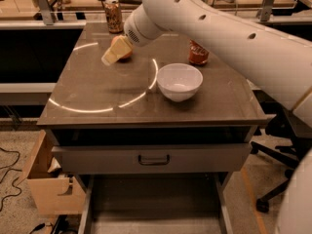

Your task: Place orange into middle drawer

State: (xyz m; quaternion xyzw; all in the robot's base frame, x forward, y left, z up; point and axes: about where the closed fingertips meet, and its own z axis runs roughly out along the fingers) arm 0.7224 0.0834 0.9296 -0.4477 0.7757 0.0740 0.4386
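No readable text; red can [198, 52] label maybe printed (too blurred); gripper [111, 57] above and short of orange [125, 53].

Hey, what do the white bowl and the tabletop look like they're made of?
White bowl: likely glazed ceramic or glossy plastic; smooth, even white with soft sheen. Tabletop: grey-brown laminate, perhaps; semi-gloss, mirroring curved light streaks. The gripper is still short of the orange, back left of the tabletop.

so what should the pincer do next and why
Probably reach down and get a firm grip on the orange before any lift. The pincer is still short of the fruit, which rests on the far left of the tabletop. The middle drawer already stands pulled out below, so nothing else seems to need doing first.
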